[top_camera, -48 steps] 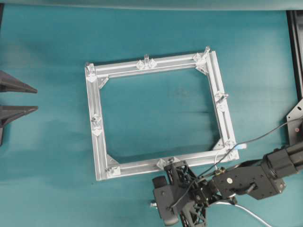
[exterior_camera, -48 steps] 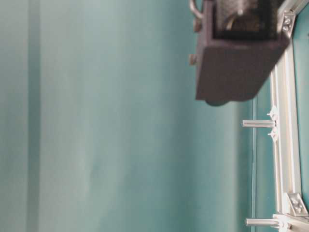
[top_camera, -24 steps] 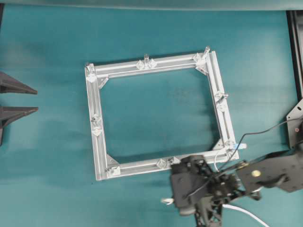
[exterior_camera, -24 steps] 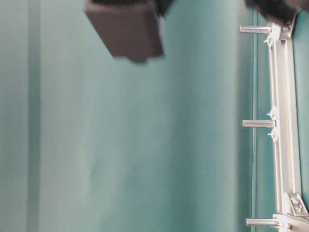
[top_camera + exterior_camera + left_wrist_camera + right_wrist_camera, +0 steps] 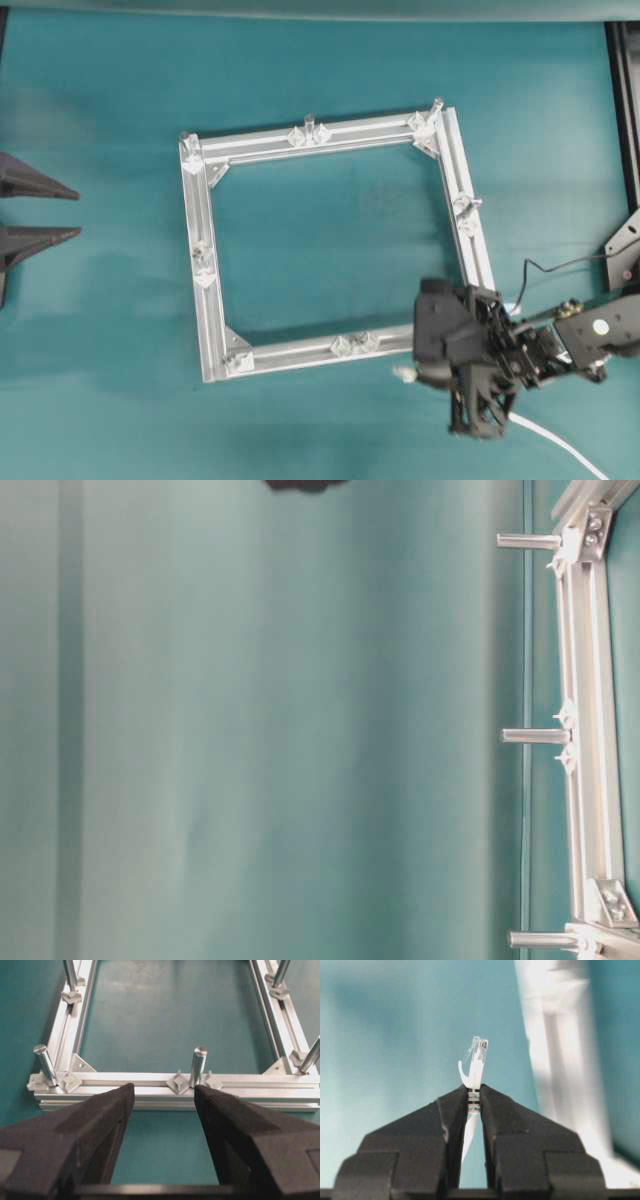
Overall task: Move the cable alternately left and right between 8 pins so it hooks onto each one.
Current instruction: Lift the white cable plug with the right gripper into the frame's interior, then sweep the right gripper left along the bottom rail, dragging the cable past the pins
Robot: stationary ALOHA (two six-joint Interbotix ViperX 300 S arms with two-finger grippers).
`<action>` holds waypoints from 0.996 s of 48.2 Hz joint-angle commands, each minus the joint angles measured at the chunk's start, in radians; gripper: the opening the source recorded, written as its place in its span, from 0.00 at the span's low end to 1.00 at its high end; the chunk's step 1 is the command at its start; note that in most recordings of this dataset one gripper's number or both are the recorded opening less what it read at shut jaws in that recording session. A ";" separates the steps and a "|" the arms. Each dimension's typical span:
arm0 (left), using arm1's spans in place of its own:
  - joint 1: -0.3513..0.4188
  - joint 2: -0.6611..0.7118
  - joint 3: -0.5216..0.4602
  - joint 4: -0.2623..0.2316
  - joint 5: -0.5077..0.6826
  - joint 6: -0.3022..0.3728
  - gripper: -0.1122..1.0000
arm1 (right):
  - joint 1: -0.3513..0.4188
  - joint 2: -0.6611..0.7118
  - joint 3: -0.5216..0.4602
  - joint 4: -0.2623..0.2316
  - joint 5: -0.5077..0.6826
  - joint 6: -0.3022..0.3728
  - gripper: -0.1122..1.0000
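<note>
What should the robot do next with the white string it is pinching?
Probably carry the cable to the nearest pin on the frame and loop it round. The right gripper is shut on the cable's end near the frame's corner, and no pin shows any cable hooked on yet.

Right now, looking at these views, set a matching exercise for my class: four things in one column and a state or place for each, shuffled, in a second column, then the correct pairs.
Column 1
1. left gripper
2. right gripper
3. cable
4. frame

Column 2
A. lying flat on the teal table, with upright pins along it
B. jaws wide apart, nothing between them
C. white, its clear plug end sticking out past black fingertips
D. jaws closed on something thin

Pairs: 1-B, 2-D, 3-C, 4-A
</note>
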 commanded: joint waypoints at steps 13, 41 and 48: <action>-0.002 0.008 -0.005 0.003 -0.015 0.003 0.67 | -0.207 -0.002 -0.072 -0.104 0.069 0.178 0.19; -0.002 0.008 -0.005 0.003 -0.015 0.003 0.67 | -0.270 0.265 -0.376 -0.143 0.104 0.172 0.19; -0.002 0.008 -0.003 0.003 -0.017 0.003 0.67 | -0.268 0.281 -0.425 -0.153 0.106 0.172 0.19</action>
